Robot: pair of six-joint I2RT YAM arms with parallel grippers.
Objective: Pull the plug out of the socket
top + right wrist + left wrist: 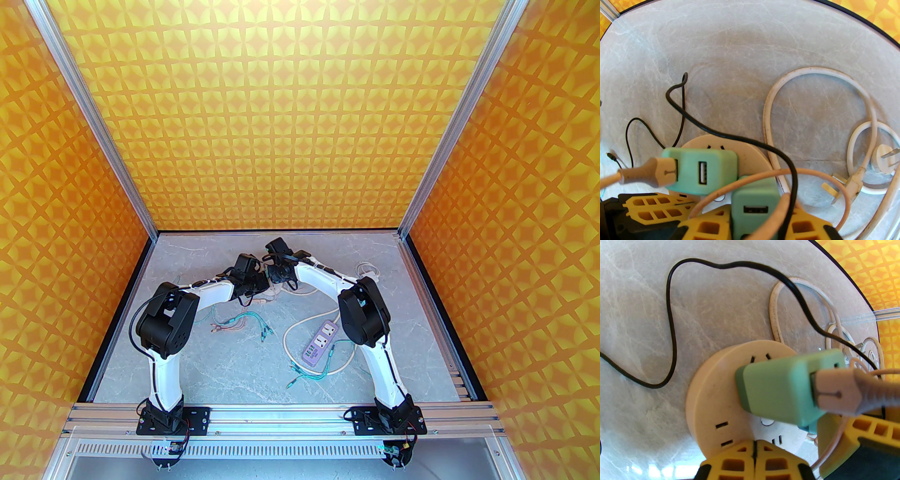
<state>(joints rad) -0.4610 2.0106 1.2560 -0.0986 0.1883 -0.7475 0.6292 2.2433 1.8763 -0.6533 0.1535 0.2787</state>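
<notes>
A round beige socket [712, 390] lies at the back centre of the table, under both wrists. A green plug [778, 390] with a beige USB cable in it sits in the socket's top. My left gripper [754, 451] is shut, its yellow fingertips resting on the socket's near rim. In the right wrist view the socket [750, 152] carries that cabled plug [700, 171] and a second green plug [753, 201] with a bare USB port. My right gripper [757, 222] is shut on this second plug. Whether its prongs are still in the socket is hidden.
A black cable [670, 310] and a white cable [811, 75] loop over the marble top behind the socket, with a loose white plug [884, 159] at the right. A purple power strip [320, 345] and teal leads [248, 323] lie nearer the arm bases.
</notes>
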